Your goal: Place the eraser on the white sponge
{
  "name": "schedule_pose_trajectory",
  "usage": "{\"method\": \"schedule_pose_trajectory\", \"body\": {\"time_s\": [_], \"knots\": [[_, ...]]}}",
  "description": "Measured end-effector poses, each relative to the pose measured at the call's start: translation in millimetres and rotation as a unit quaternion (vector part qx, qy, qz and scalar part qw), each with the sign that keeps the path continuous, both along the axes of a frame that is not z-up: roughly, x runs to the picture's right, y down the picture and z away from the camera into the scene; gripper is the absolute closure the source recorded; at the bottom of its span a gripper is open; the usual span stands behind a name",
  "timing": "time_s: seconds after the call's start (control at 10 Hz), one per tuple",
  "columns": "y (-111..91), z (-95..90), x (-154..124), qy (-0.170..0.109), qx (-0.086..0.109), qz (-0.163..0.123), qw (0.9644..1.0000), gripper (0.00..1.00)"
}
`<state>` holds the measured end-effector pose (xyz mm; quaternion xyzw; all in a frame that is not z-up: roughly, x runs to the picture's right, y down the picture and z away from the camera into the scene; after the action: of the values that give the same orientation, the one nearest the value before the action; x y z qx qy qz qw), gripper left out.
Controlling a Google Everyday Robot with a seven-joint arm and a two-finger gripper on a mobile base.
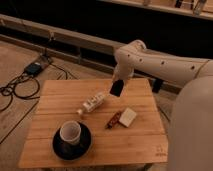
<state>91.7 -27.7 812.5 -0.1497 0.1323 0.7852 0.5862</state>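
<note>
Claw [118, 83], pinching the eraser [116, 90], hangs above the table [60, 95] near bottle [93, 103] and white sponge [128, 116].

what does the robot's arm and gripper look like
The arm is thick, rounded and off-white, in smooth tube-like segments with small dark dots along its shell. The gripper, at its tip over the back of the table, is dark.

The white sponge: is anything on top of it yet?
No, the white sponge is bare on top. The gripper holds the eraser above the table. The sponge's underside is hidden.
</note>
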Motion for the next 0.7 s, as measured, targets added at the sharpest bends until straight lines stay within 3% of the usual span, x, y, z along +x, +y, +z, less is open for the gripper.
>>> {"method": "schedule_pose_trajectory", "body": {"time_s": [0.4, 0.7], "knots": [[39.3, 15.7, 11.0, -0.003, 0.016, -0.029, 0.9994, 1.0], [84.0, 13.2, 21.3, 0.004, 0.007, -0.046, 0.9989, 1.0]]}}
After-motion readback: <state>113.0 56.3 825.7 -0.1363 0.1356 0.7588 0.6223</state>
